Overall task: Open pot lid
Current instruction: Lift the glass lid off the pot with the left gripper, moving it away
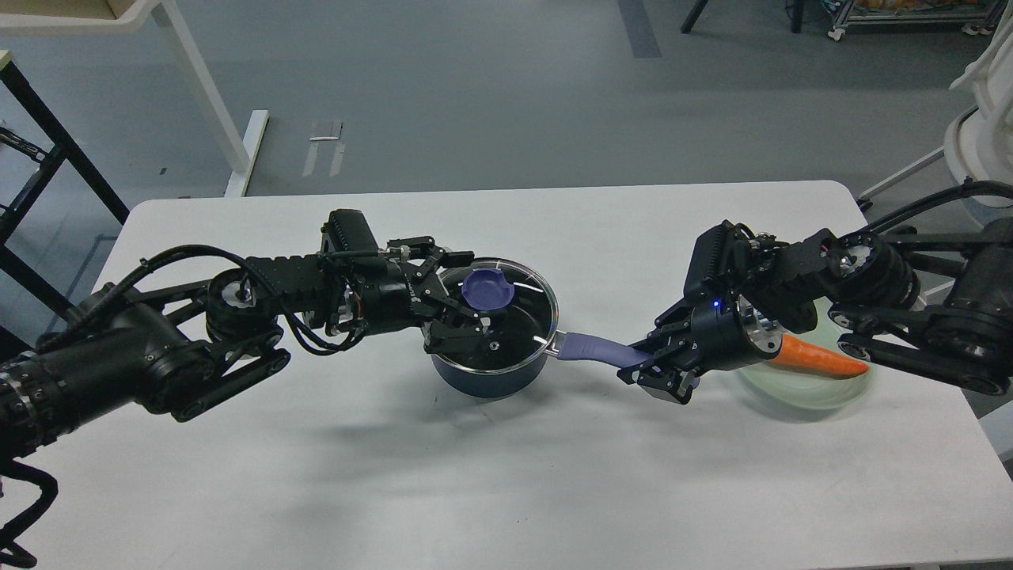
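Reaching in from the left edge of the white worktop [506, 475], my left gripper [463, 297] is spread wide over the lid [506, 313], with one finger at the far side of the purple-blue knob [488, 289] and the other finger at the near side. The fingers stand beside the knob and are released, not closed on it. The lid sits flat on the pot [487, 372], so the pot is covered. The pot stands near the middle of the worktop, a little toward the far edge, and its handle [597, 348] points to the right edge.

My right gripper [653, 368] comes in from the right edge and is clenched on the end of the handle; the purple-blue tip goes between its fingers.

Behind my right wrist, near the right edge of the worktop, lies a pale green plate [799, 392] with an orange carrot [823, 358] on it. The carrot points to the right edge, and its left end is hidden by my wrist.
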`<action>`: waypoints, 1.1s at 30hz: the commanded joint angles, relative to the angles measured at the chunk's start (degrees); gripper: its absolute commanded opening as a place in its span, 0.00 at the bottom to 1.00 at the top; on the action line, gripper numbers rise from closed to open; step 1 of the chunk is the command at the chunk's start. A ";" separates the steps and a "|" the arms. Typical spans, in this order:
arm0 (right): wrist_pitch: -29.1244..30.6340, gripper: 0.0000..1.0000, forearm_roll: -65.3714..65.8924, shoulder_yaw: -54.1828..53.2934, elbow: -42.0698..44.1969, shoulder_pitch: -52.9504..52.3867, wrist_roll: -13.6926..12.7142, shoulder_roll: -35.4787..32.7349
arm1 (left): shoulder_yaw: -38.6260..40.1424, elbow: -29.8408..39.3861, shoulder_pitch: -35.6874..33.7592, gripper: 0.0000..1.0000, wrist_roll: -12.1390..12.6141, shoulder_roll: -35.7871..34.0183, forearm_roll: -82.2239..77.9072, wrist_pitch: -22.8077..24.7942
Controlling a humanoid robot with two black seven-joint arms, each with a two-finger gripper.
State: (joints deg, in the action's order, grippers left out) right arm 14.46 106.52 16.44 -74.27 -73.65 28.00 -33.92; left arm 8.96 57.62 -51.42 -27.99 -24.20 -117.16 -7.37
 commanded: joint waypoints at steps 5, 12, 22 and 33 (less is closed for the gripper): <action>-0.04 0.28 0.01 0.00 0.00 0.00 0.00 0.09 | -0.17 -0.23 0.18 0.65 -0.01 -0.06 0.09 -0.01; -0.04 0.28 -0.08 0.00 0.00 0.00 0.00 0.09 | 0.01 0.74 0.27 0.44 -0.01 -0.23 0.09 -0.09; -0.04 0.28 -0.08 0.00 -0.09 0.00 0.00 0.00 | 0.71 7.67 -0.87 0.44 -0.01 -8.92 2.46 -1.32; 0.05 0.29 0.01 0.00 -0.09 -0.17 0.00 -0.26 | -0.17 10.76 6.67 0.45 -0.01 -27.21 7.39 -10.63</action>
State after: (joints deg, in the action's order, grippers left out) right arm 14.42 106.49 16.44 -74.37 -73.80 28.01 -33.99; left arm 8.83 68.76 -48.91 -27.98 -47.93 -110.07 -14.36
